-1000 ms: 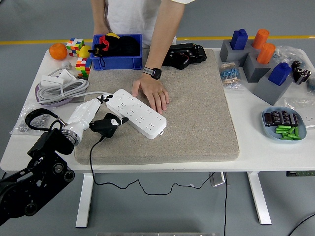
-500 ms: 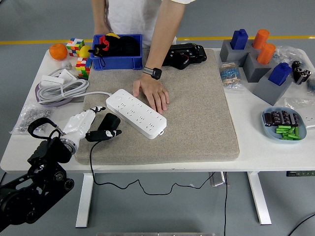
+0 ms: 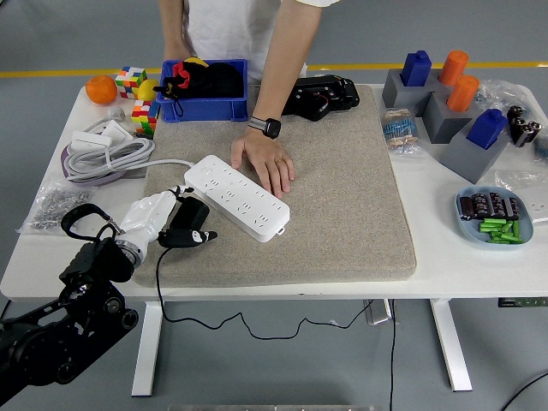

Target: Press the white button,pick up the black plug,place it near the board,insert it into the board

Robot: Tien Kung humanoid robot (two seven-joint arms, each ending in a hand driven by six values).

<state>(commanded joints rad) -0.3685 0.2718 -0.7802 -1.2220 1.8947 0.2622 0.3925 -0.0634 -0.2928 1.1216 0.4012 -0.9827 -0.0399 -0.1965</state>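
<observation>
Head view, and from here the robot's left hand has its black fingers open around the black plug, which sits low on the grey felt mat just off the near-left end of the white power strip. A second ago the hand was higher over the plug; since then the hand has come down toward the mat, so the plug now lies between the open fingers, and its black cable trails from just below the fingers over the table's near edge. Beyond the fingertips, at the strip's far side, a person's hand rests flat on the mat, touching the strip and seemingly steadying it; it has not moved. The right arm is nowhere to be seen. To my eye the plug is not yet picked up, and the hand is reaching down to grasp it: the insertion itself is not yet done, and the prongs, which I cannot see, will need lining up over a socket.
</observation>
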